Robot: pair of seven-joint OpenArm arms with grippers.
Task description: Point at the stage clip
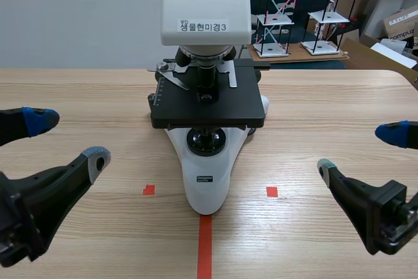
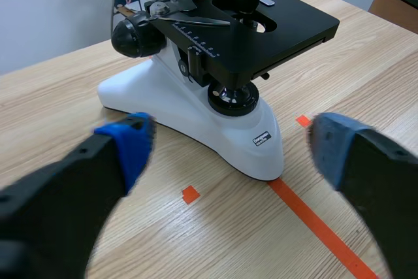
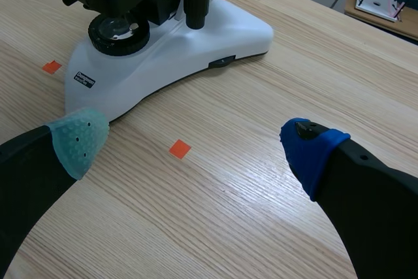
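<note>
A white microscope (image 1: 206, 181) with a black stage (image 1: 208, 106) stands at the table's middle. The silver stage clip (image 1: 171, 75) lies on the stage's far left part, beside the objective lenses. In the left wrist view the stage clip (image 2: 196, 21) shows as a thin metal arm ahead of my left gripper (image 2: 232, 155). My left gripper (image 1: 68, 138) is open, low at the left and well short of the microscope. My right gripper (image 1: 358, 149) is open too, low at the right. In the right wrist view my right gripper (image 3: 194, 145) faces the microscope base (image 3: 196, 44); the clip is hidden there.
Small orange-red tape squares (image 1: 149, 190) and a tape line (image 1: 205, 246) mark the table near the microscope's foot. Behind the table's far edge stand white shelf models (image 1: 277, 11) and cardboard boxes (image 1: 401, 24). Bare wood lies on both sides of the microscope.
</note>
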